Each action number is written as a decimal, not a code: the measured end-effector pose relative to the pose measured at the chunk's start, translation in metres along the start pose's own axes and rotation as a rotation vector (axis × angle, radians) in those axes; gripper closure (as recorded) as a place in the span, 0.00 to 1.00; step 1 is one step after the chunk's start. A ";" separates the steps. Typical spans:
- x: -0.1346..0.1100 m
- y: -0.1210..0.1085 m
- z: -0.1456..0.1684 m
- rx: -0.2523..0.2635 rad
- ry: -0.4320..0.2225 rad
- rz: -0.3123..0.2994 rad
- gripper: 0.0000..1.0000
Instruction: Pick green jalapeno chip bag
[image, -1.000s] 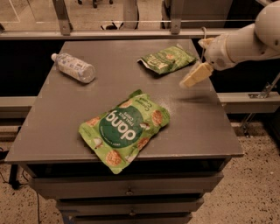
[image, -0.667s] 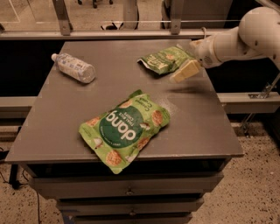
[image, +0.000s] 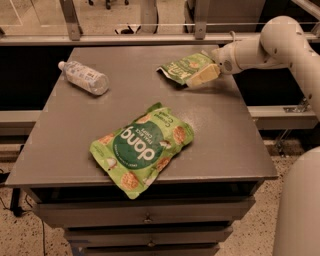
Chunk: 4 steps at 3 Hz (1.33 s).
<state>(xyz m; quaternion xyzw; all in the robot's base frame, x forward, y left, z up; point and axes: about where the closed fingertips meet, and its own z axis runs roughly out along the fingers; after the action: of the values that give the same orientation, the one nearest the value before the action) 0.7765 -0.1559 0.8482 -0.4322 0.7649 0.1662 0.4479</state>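
Note:
The green jalapeno chip bag (image: 181, 68) is small and dark olive green with a white slanted logo. It lies flat at the far right of the grey table (image: 60, 145). My gripper (image: 203, 76) reaches in from the right on a white arm. It sits low at the bag's right end, touching or just over its edge and covering that part of the bag.
A larger lime-green "dang" pouch (image: 142, 148) lies near the table's front edge. A plastic water bottle (image: 84, 77) lies on its side at the far left. Drawers sit under the tabletop. A rail runs behind the table.
My gripper has moved left and down from beside the table's right edge onto the right end of the chip bag. The bags and the bottle have not moved.

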 end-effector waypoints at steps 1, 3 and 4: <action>0.008 -0.011 0.008 0.004 -0.008 0.036 0.13; 0.015 -0.014 0.011 -0.007 -0.023 0.054 0.60; 0.013 -0.012 0.011 -0.011 -0.027 0.049 0.83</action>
<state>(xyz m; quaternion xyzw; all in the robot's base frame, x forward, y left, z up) 0.7895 -0.1628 0.8334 -0.4133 0.7682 0.1873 0.4516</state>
